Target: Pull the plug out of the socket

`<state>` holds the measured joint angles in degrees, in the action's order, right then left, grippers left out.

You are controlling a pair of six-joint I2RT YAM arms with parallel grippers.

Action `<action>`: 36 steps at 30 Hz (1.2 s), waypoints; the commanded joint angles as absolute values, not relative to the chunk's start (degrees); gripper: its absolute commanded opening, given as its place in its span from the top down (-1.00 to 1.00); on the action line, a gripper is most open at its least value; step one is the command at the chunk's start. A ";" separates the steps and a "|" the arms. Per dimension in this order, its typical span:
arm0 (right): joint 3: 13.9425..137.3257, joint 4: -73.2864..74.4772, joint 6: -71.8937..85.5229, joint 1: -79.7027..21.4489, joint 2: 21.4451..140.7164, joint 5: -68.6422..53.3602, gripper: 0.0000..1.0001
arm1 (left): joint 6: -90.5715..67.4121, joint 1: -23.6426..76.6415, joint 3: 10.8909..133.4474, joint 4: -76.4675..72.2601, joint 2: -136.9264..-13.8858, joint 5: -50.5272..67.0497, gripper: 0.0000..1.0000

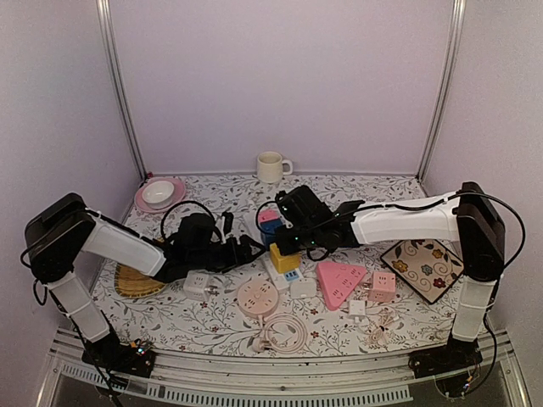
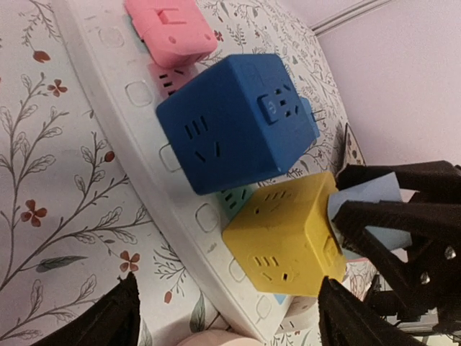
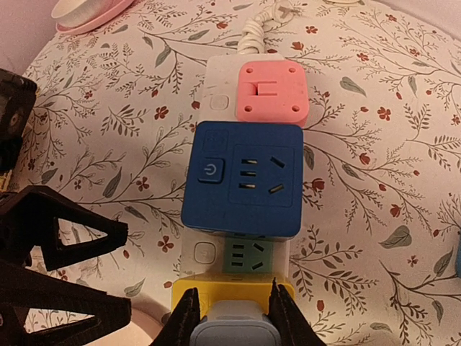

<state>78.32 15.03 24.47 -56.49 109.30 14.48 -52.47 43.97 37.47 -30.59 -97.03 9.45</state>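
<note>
A white power strip [image 1: 273,270] lies mid-table and carries a pink plug [image 3: 272,90], a blue cube adapter [image 3: 241,176] and a yellow cube adapter [image 3: 230,290]. A light blue-grey plug [image 3: 234,334] sits in the yellow cube's top face. My right gripper [image 3: 232,317] is shut on this plug, one finger on each side. In the left wrist view the plug [image 2: 369,194] shows between the right fingers [image 2: 403,223], beside the yellow cube [image 2: 284,234]. My left gripper [image 2: 230,317] is open and empty, low beside the strip [image 2: 130,122], left of the yellow cube.
A cream mug [image 1: 273,167] stands at the back. A pink plate with a white bowl [image 1: 159,193] is back left. A round pink strip [image 1: 257,297], a pink triangular strip [image 1: 339,281], a small pink cube [image 1: 383,286] and a patterned tray [image 1: 424,267] lie in front and to the right.
</note>
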 commanded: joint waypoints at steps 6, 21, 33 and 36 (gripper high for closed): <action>80.05 12.09 24.92 -59.57 108.87 14.81 0.92 | -52.08 45.32 41.07 -30.05 -98.36 7.01 -0.65; 80.02 12.77 21.81 -59.72 107.43 14.65 0.92 | -55.86 49.84 39.28 -33.03 -102.46 1.59 -0.33; 83.61 14.78 18.37 -60.20 106.66 15.91 0.91 | -57.73 50.37 37.62 -31.23 -103.24 -1.21 -0.27; 83.79 14.93 17.14 -60.18 106.04 15.74 0.92 | -57.73 50.70 37.55 -31.50 -103.68 -1.42 -0.27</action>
<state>80.01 18.04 19.70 -59.31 109.27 15.51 -57.91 49.67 39.24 -35.53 -101.08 -0.43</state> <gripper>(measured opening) 0.287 0.634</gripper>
